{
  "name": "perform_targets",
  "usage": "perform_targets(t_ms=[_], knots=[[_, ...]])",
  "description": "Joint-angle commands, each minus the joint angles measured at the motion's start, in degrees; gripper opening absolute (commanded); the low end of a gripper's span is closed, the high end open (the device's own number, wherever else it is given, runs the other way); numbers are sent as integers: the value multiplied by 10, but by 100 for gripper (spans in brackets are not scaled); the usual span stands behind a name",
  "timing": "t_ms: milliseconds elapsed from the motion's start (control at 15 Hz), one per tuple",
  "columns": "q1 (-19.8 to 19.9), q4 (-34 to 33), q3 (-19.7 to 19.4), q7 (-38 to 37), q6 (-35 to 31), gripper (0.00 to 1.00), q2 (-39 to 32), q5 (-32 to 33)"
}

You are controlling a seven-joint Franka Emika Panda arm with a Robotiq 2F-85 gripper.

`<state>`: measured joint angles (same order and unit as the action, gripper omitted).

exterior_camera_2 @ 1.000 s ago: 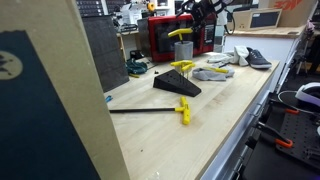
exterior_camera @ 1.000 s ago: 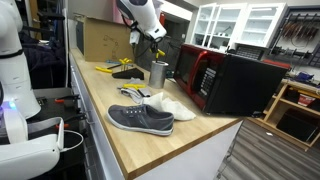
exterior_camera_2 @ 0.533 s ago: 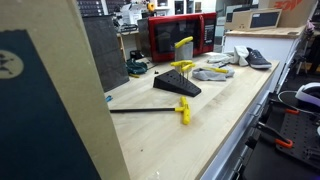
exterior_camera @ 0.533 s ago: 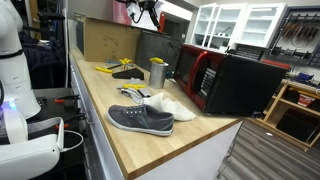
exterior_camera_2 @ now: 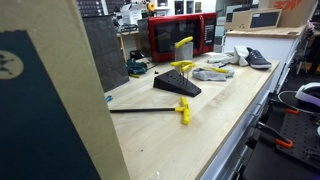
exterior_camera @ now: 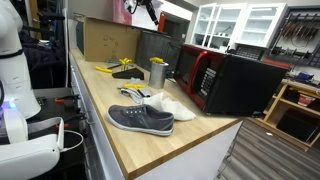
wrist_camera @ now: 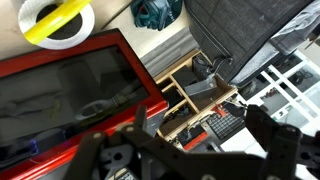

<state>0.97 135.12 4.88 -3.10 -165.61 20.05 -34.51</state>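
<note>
In the wrist view my gripper (wrist_camera: 185, 140) is open, its dark fingers (wrist_camera: 280, 140) spread wide with nothing between them. It hangs high over the counter. Only the arm's lower end (exterior_camera: 146, 9) shows at the top edge of an exterior view. Below it stands a metal cup (exterior_camera: 157, 73) with a yellow piece (exterior_camera_2: 183, 44) sticking out of it. From above the cup (wrist_camera: 58, 20) is a pale ring crossed by the yellow piece. The red-fronted microwave (exterior_camera: 215, 78) stands beside the cup and fills the left of the wrist view (wrist_camera: 70, 90).
On the wooden counter (exterior_camera: 130, 150) lie a grey shoe (exterior_camera: 140, 119), a white cloth (exterior_camera: 172, 106) and yellow tools (exterior_camera: 118, 67). A cardboard box (exterior_camera: 105, 38) stands behind. A black wedge (exterior_camera_2: 175, 85) and a yellow-handled tool (exterior_camera_2: 184, 110) lie nearer. A wooden shelf (wrist_camera: 190, 95) sits beyond the counter's end.
The arm has risen from just above the cup to the top edge of the view. The jaws have opened to their widest. The yellow piece stays in the cup.
</note>
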Motion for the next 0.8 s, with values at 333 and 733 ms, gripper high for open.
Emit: perform_targets(t_ms=[333,733], knots=[[-22,-7,-26,-58,14,100,0,50],[-7,-11,-27,-75,10,100,-11,89]])
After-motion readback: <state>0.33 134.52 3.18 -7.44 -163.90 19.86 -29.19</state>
